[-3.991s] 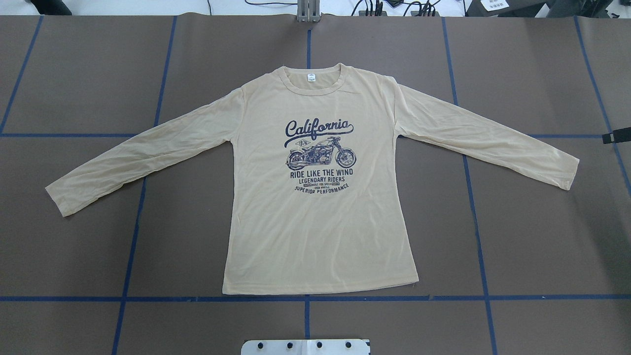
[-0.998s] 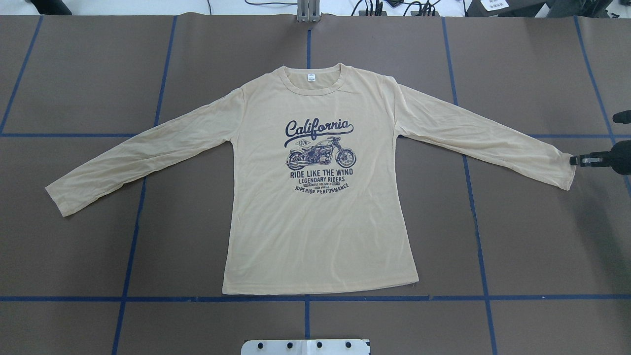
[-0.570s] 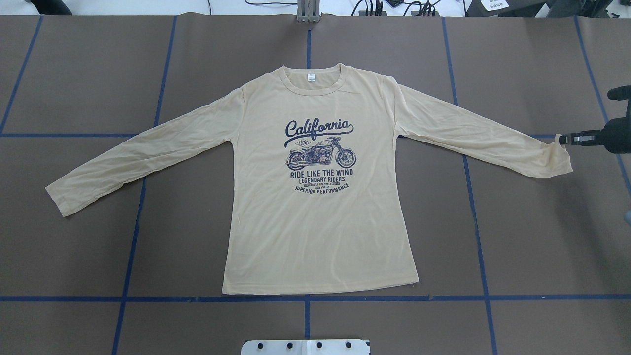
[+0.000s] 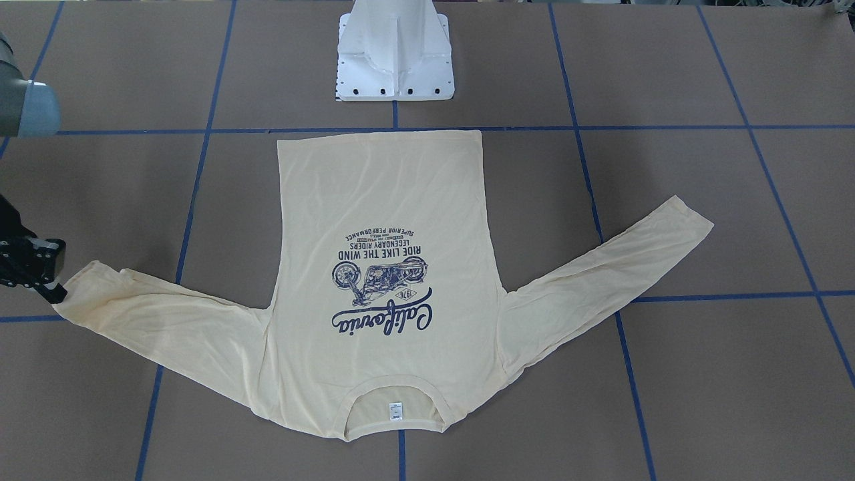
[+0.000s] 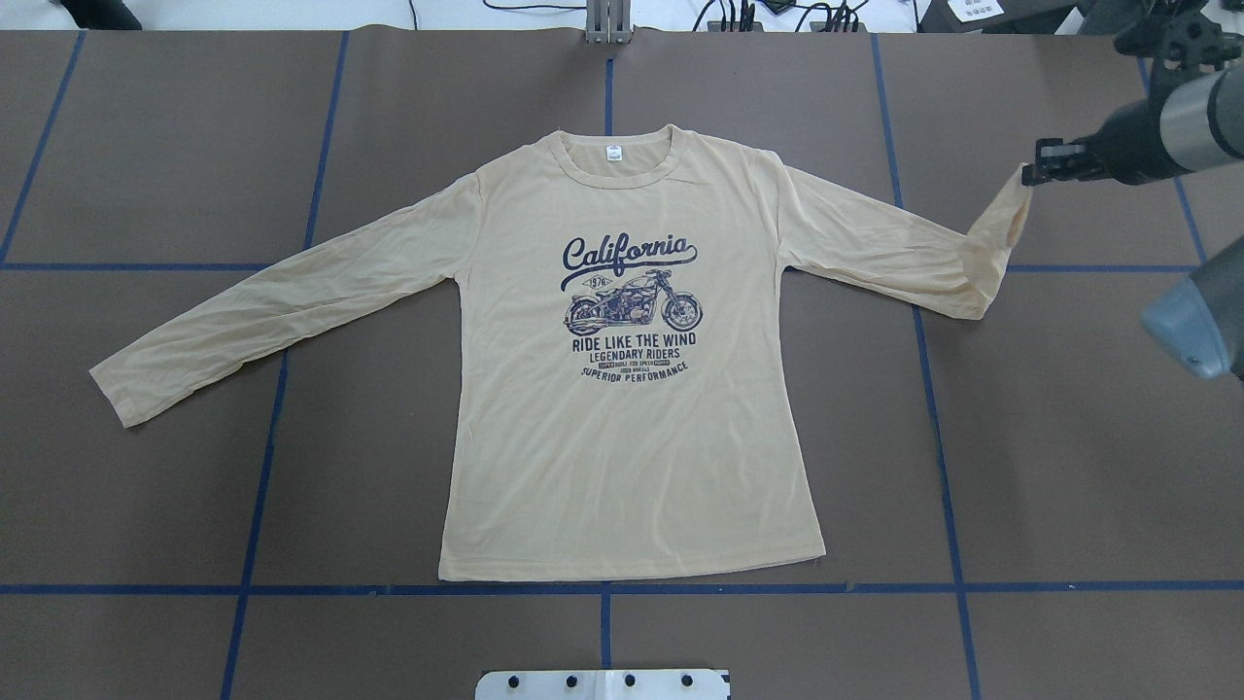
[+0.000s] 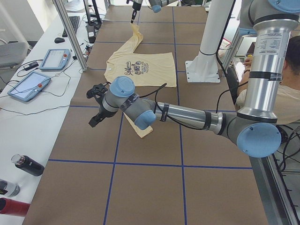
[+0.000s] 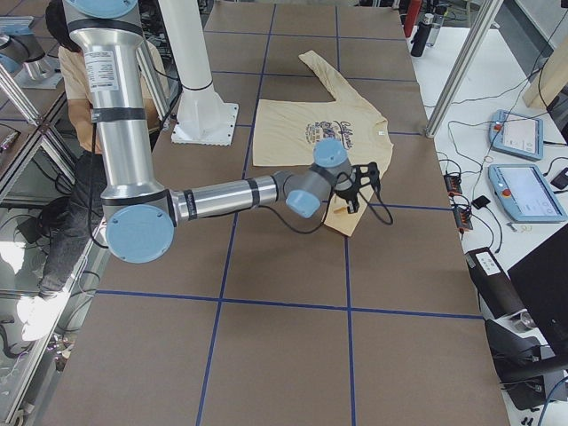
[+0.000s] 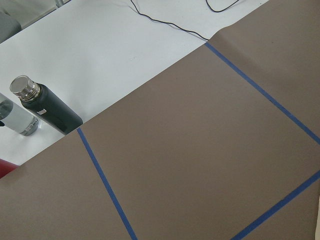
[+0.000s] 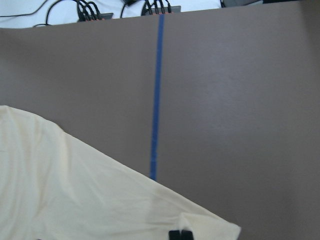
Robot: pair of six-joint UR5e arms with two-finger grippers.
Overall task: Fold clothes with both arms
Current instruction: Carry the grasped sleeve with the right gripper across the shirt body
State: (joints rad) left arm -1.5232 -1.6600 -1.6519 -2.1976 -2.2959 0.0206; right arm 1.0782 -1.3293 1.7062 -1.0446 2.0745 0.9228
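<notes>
The cream-yellow T-shirt (image 5: 622, 428) lies flat, print up, neck at the far side of the brown table. My right gripper (image 5: 1032, 175) is shut on the cuff of the shirt's right sleeve (image 5: 1001, 228) and holds it off the table, so the sleeve end bends upward. The right wrist view shows the fingertips (image 9: 180, 235) pinching cloth. The other sleeve (image 5: 194, 340) lies flat and spread. My left gripper (image 6: 95, 117) shows only in the exterior left view, hovering above the table beyond that sleeve's cuff; I cannot tell whether it is open or shut.
The white pedestal base (image 4: 395, 53) stands at the robot's edge of the table. Bottles (image 8: 45, 107) stand on the white bench along the far side, toward the left, with touch pendants (image 6: 28, 84) nearby. A person (image 6: 288, 93) sits behind the robot. Blue tape lines cross the brown cover.
My right gripper came in from the right, took hold of the right cuff, and has lifted it up, toward the far side and inward. The body and the other sleeve have not moved.
</notes>
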